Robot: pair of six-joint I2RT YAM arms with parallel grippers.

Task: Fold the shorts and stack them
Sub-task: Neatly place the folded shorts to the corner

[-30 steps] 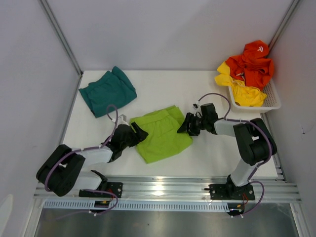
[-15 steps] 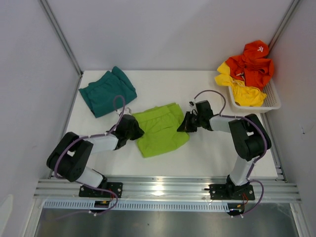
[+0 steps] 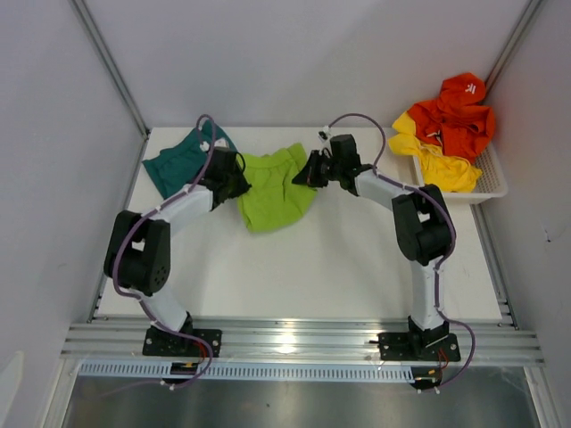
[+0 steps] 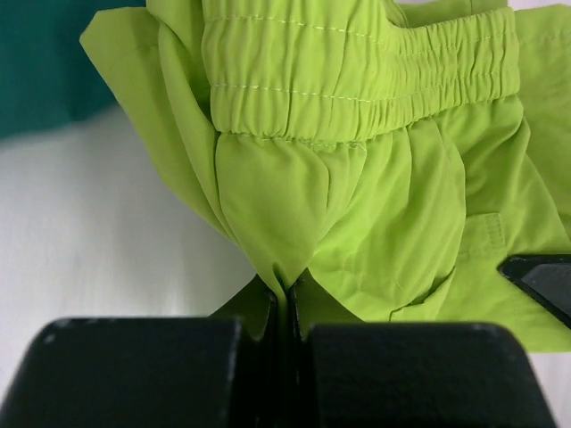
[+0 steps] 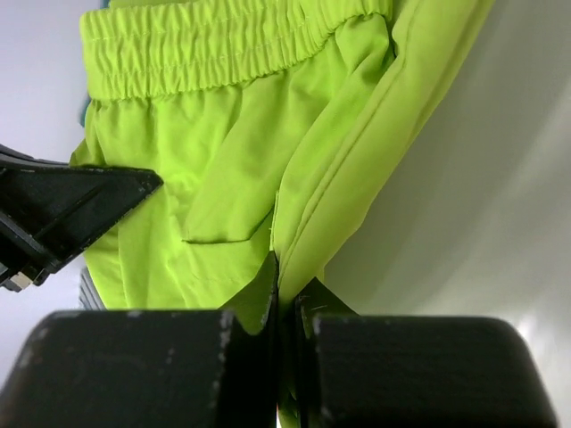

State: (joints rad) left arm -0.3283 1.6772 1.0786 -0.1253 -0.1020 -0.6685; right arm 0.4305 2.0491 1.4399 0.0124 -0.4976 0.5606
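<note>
Both pincers are clenched on the lime green shorts (image 3: 277, 189). My left pincer (image 4: 285, 299) bites a thin fold at one side, and my right pincer (image 5: 284, 299) bites a side seam at the other. The shorts are spread between them at the far part of the desk (image 3: 357, 267), just beside the teal shorts (image 3: 174, 169). I fear these small bites can slip if the arms pull apart. The loose lower cloth may also crumple or disturb the teal pair.

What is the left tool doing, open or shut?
Shut. The left tool pinches the lime green shorts, fabric squeezed tight with no gap.
</note>
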